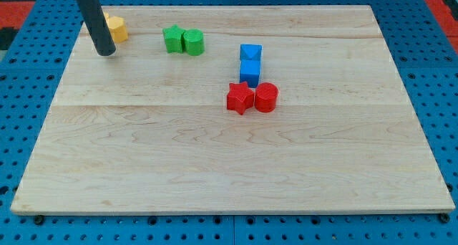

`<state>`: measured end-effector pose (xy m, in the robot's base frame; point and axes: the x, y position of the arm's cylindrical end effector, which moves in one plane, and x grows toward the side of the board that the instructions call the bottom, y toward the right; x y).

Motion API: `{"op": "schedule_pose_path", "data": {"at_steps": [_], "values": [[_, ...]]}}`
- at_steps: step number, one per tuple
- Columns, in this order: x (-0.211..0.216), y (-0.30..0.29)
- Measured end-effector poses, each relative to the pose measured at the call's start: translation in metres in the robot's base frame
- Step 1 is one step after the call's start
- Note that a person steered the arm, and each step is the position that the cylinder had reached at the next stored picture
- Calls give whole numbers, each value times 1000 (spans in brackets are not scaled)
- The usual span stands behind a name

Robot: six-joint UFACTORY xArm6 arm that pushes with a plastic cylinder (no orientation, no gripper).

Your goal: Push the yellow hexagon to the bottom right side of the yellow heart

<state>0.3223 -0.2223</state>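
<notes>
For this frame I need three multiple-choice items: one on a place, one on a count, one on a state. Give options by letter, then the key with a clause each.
1. Where is my tip?
A. at the view's top left, beside the yellow block
B. between the red blocks
C. at the view's bottom right

2. How many blue blocks show?
A. one
B. two
C. four

3. How do the green blocks stand?
A. far apart
B. stacked
C. side by side, touching

Key: 1 A, the rod ends just left of and below the yellow block; only one yellow block shows clearly, the rod hiding what is behind it. 2 B, an upper blue block and a blue cube sit in a column. 3 C, the left green block meets the right green block with no gap.
</notes>
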Motion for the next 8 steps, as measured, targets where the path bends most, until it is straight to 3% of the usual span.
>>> {"op": "schedule_pose_path", "data": {"at_steps": [3, 6, 8], "values": [[4, 44], [-85, 56], [-131, -25]]}}
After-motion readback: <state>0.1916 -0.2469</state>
